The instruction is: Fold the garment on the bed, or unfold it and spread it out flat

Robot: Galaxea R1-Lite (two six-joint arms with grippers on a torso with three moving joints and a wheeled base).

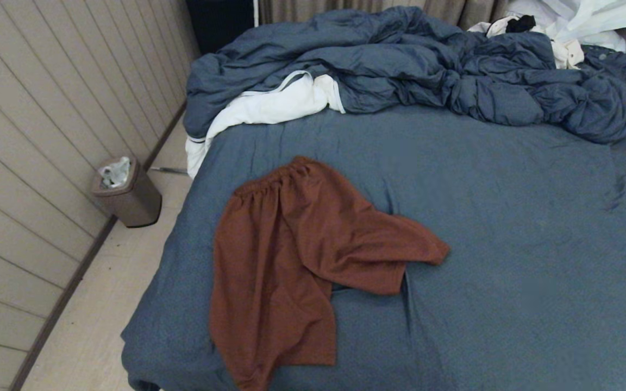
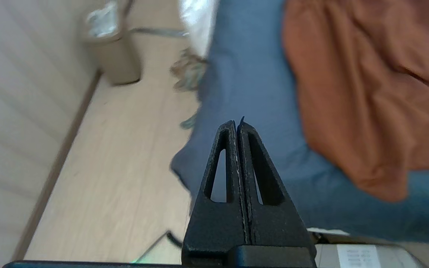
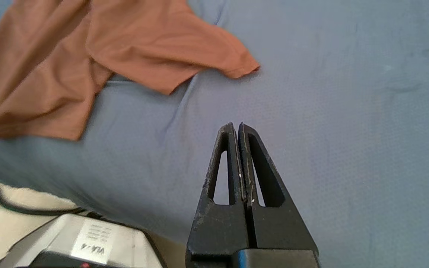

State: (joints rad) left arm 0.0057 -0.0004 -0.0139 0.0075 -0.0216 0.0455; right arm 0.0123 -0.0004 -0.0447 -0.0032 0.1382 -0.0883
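Observation:
The rust-brown shorts point(image 1: 286, 255) lie on the bed point(image 1: 508, 228), on its near left part, waistband toward the far side. One leg runs down to the near edge; the other is thrown out to the right and rumpled. No drawstring or logo shows. My left gripper point(image 2: 237, 123) is shut and empty, held off the bed's near left corner with the shorts point(image 2: 367, 85) beyond it. Shut and empty as well, my right gripper point(image 3: 236, 125) hovers over bare sheet, apart from the shorts point(image 3: 125, 44). Neither gripper shows in the head view.
A rumpled blue duvet point(image 1: 427, 65) fills the far side of the bed, with white clothes point(image 1: 269, 106) at its left end and more point(image 1: 579, 24) at the far right. A brown waste bin point(image 1: 125, 193) stands on the floor by the panelled wall.

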